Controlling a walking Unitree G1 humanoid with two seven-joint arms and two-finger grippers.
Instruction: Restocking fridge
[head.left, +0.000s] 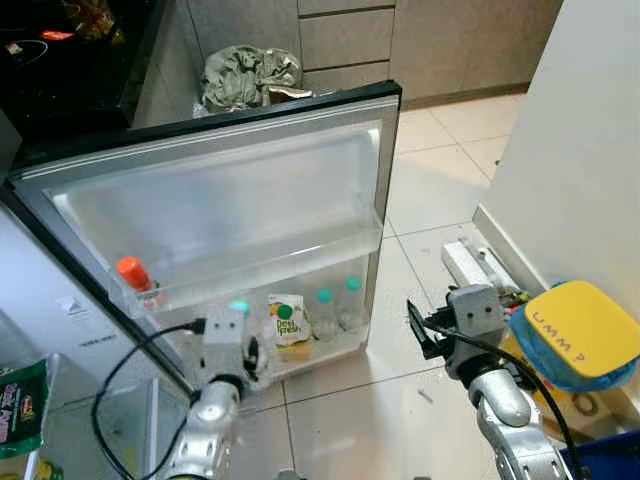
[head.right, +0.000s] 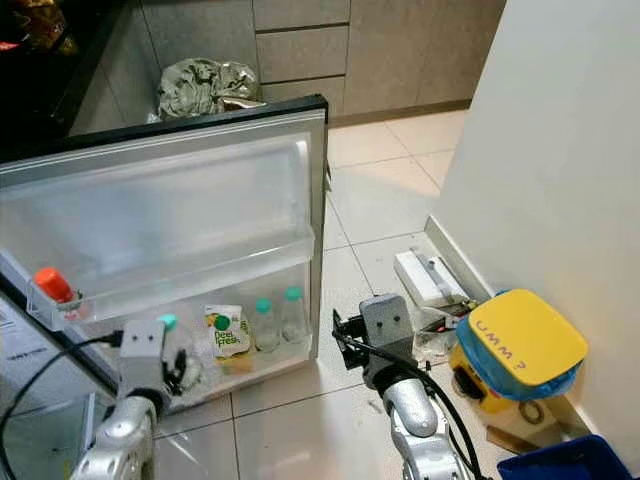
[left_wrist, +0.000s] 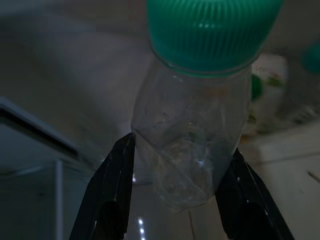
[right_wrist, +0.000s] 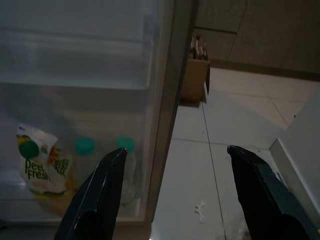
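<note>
Two black fingers of the left gripper (left_wrist: 175, 200) squeeze a green-capped bottle (left_wrist: 192, 135) by the fridge door's (head.left: 200, 180) bottom shelf. The right gripper (right_wrist: 175, 200) hangs open, empty. A bump could topple the standing bottles (head.left: 338, 308).

The open fridge door (head.left: 240, 190) carried two shelves: the upper door shelf (head.left: 250, 262) held an orange-capped bottle (head.left: 135, 277) at its far left end, and the lower door shelf (head.left: 320, 352) held a juice pouch (head.left: 290, 322) with two green-capped clear bottles (head.left: 337, 308) standing just beside it. The tiled floor (head.left: 360, 410) ran pale beneath the door, and by the white wall it bore a white box (head.right: 425, 277), with a yellow-lidded container (head.right: 517, 347) near it. Back by the cabinets, a crumpled grey-green bag (head.left: 245, 75) sat on the floor behind the door's top edge.
</note>
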